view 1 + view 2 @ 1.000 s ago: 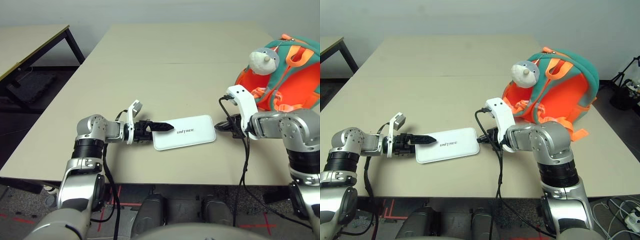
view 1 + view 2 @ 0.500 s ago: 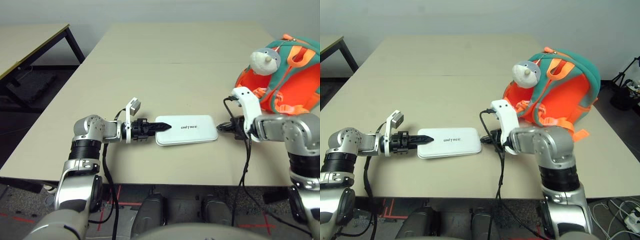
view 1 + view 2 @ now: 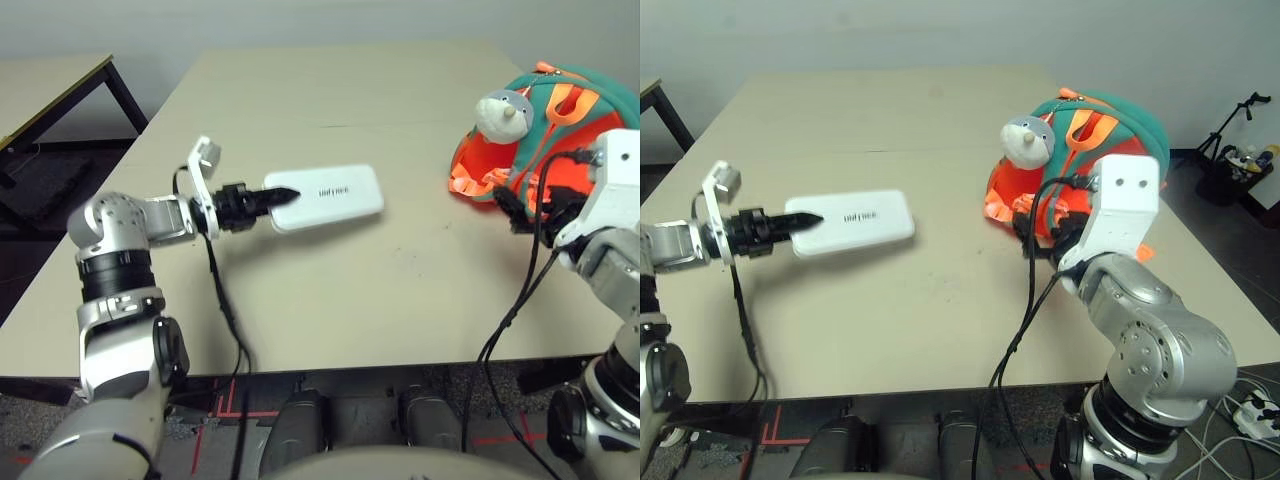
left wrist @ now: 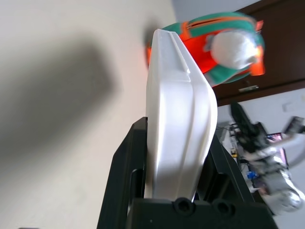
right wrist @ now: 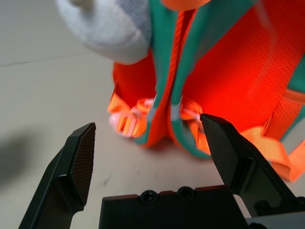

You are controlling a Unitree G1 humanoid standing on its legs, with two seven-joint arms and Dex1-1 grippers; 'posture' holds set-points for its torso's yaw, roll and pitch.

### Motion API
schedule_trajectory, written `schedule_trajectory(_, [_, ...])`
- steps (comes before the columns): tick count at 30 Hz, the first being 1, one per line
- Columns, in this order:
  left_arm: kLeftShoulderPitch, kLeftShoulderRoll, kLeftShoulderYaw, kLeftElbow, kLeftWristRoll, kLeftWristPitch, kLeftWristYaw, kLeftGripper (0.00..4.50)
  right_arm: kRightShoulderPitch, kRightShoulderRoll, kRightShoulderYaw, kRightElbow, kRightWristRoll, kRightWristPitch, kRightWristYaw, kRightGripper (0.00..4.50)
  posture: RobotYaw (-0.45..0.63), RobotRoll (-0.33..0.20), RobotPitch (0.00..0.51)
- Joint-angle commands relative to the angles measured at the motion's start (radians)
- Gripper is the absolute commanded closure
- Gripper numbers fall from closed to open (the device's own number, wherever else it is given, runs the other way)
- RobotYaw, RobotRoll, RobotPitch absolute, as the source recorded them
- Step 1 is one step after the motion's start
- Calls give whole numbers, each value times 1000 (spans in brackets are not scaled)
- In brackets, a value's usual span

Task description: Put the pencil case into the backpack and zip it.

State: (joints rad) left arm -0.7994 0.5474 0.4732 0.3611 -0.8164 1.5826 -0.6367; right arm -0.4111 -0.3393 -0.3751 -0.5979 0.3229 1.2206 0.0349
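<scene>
Pencil case (image 3: 327, 196) raised off the table (image 3: 380, 290), clamped at its near short end between the two black fingers of the left gripper (image 3: 268, 197), toward nine o'clock of the scene. Backpack (image 3: 1080, 160) at about two o'clock, plush toy (image 3: 1027, 140) on its front. Right gripper (image 5: 150, 150) just before the backpack's orange straps, fingers spread wide, gripping nothing.

Even, soft indoor light falls from above on the beige table (image 3: 400, 280); no glare. In the left wrist view the lifted pencil case (image 4: 177, 119) casts a broad, soft shadow on the table, and the backpack (image 4: 209, 47) behind it is out of focus. The plush toy (image 5: 102, 28) is blurred in the right wrist view.
</scene>
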Motion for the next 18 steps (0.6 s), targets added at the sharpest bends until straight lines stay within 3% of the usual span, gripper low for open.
schedule_trajectory(1, [-10, 34, -27, -26, -68, 32, -20, 3093, -24, -15, 50, 152, -57, -174, 11, 0, -78, 0, 0])
schedule_trajectory(15, [58, 109, -36, -119, -345, 32, 117, 3093, -194, 1, 84, 694, -149, -588, 7, 0, 18, 0, 0])
schedule_trajectory(18, [62, 109, -29, -120, -379, 32, 156, 3093, -211, -8, 88, 772, -162, -640, 13, 508, 23, 0, 0])
